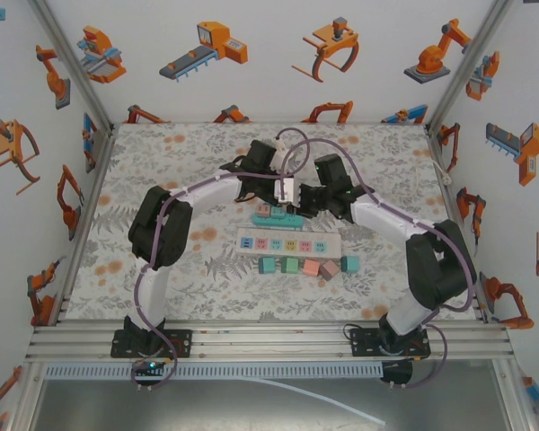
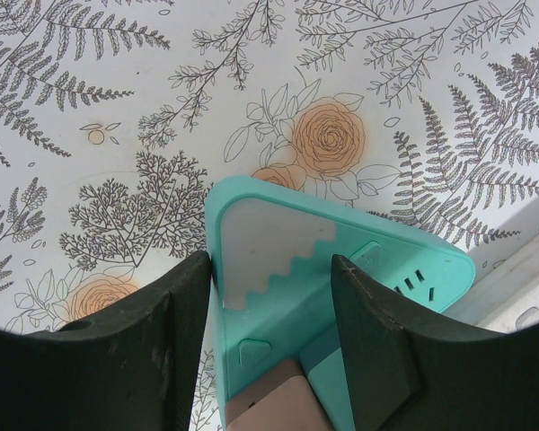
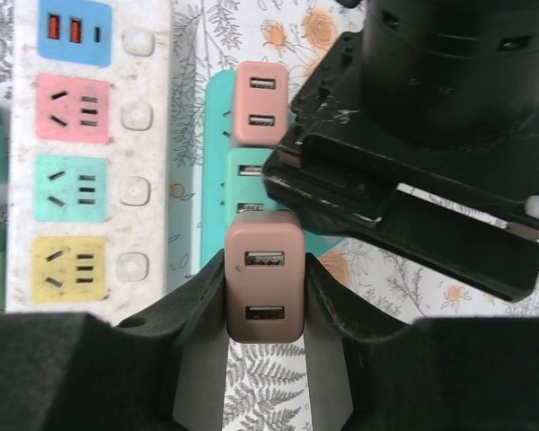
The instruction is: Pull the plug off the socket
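A teal socket strip point(image 1: 278, 219) lies at the table's middle, both grippers meeting over it. My left gripper point(image 2: 269, 269) is closed around the strip's point(image 2: 278, 296) end: one finger presses its edge and the other rests on its top. A pink plug point(image 2: 283, 395) and a teal plug point(image 2: 328, 355) sit just behind the fingers. My right gripper point(image 3: 264, 265) is shut on a pink two-port USB plug point(image 3: 263, 278) at the near end of the strip point(image 3: 214, 153). Its pins are out of the socket. Another pink plug point(image 3: 260, 101) and a teal one point(image 3: 245, 175) stand further along.
A white power strip point(image 1: 292, 243) with coloured sockets lies just in front of the teal one, also seen as the white strip point(image 3: 90, 153) on the left. Several coloured plug cubes point(image 1: 307, 267) line up in front of it. The left gripper's black body point(image 3: 431, 135) crowds the right side.
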Controlling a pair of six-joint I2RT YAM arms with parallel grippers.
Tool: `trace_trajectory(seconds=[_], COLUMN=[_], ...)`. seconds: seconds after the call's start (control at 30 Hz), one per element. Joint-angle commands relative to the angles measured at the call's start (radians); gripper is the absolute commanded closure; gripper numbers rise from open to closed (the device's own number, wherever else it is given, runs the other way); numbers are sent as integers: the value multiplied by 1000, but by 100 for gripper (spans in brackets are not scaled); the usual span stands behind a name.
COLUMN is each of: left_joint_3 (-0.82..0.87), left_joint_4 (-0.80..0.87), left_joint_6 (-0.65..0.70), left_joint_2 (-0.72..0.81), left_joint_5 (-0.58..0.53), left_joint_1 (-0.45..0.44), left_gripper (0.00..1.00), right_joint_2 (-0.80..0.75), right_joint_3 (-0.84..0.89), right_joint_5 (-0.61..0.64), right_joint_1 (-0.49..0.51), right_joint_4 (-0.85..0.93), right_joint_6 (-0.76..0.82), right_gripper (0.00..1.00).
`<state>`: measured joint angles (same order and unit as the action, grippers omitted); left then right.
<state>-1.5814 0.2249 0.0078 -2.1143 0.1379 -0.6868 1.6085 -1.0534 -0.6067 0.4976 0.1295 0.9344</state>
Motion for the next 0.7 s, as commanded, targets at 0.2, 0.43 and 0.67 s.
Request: trace_trajectory(seconds=[0.2, 0.43, 0.67], left_joint_3=[51, 75, 136], left_joint_4=[171, 62, -9], left_joint_6=[-11, -164, -209], left_joint_2=[-20, 112, 285], left_joint_5=[-80, 65, 108], left_joint_1=[10, 61, 108], left_gripper=[44, 38, 34], right_joint_2=[-247, -463, -524], right_joint_3=[99, 113, -15], right_joint_5=[-28, 50, 193], right_joint_1=[10, 13, 13], right_joint_4=[-16, 88, 415], right_joint_6=[-304, -851, -1186], right_gripper=[84, 84, 87])
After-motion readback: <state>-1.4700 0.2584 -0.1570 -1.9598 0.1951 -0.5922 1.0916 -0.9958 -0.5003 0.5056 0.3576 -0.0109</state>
